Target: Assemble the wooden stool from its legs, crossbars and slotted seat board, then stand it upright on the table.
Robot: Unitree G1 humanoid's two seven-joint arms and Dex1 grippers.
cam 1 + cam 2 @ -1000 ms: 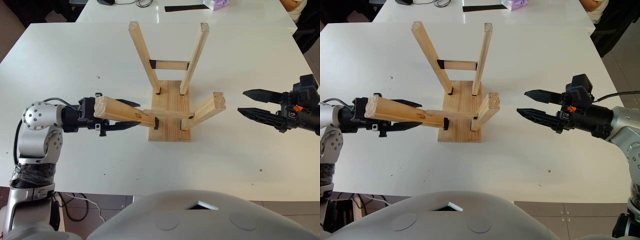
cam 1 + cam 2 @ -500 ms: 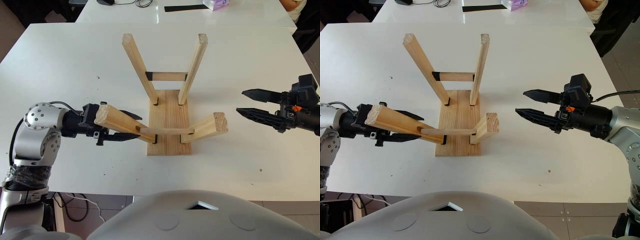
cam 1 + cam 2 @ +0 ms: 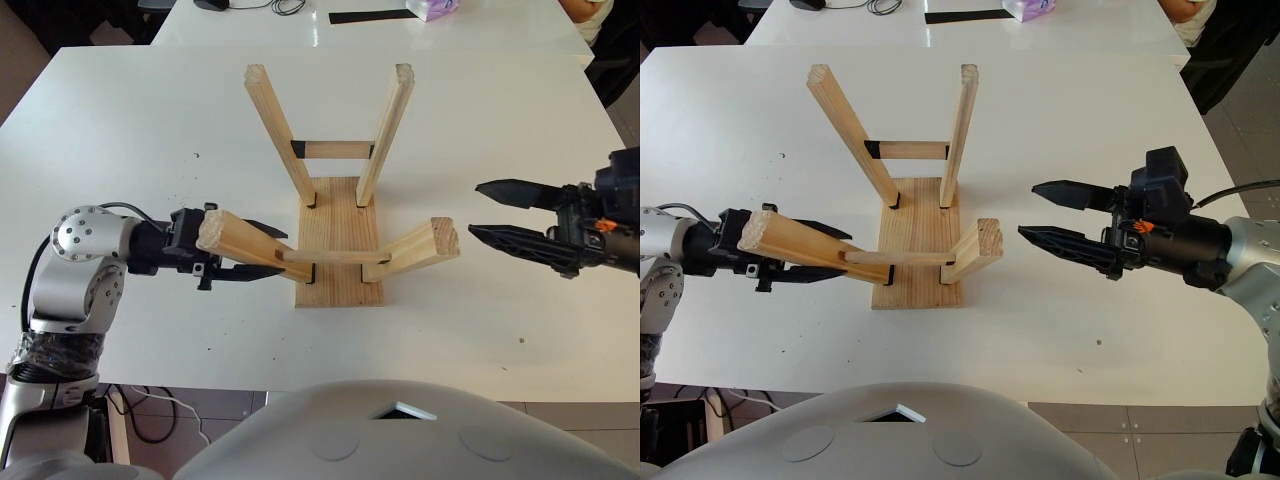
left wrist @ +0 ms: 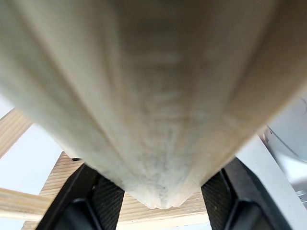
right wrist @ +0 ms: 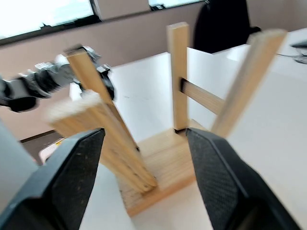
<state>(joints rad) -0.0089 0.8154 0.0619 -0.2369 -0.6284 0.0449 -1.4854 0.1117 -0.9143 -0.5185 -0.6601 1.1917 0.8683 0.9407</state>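
The stool lies upside down, its seat board (image 3: 340, 215) flat on the white table. Two far legs (image 3: 280, 135) (image 3: 385, 135) stand upright, joined by a crossbar (image 3: 338, 151). The near pair leans out over the tabletop, linked by a second crossbar (image 3: 330, 257). My left gripper (image 3: 270, 255) is shut on the near-left leg (image 3: 240, 240), whose wood (image 4: 153, 96) sits between the black fingers (image 4: 96, 201). My right gripper (image 3: 476, 208) hangs open just right of the near-right leg (image 3: 415, 250), apart from it. That leg (image 5: 100, 139) shows close ahead in the right wrist view.
A second white table behind carries a black strip (image 3: 370, 16), a tissue box (image 3: 435, 8) and cables. The table's front edge (image 3: 300, 388) runs close below the stool. White tabletop stretches to either side of the stool.
The stool shifted slightly toward me and the near leg pair, held by my left gripper, sank lower. My right gripper moved left, closer to the near-right leg, still open.
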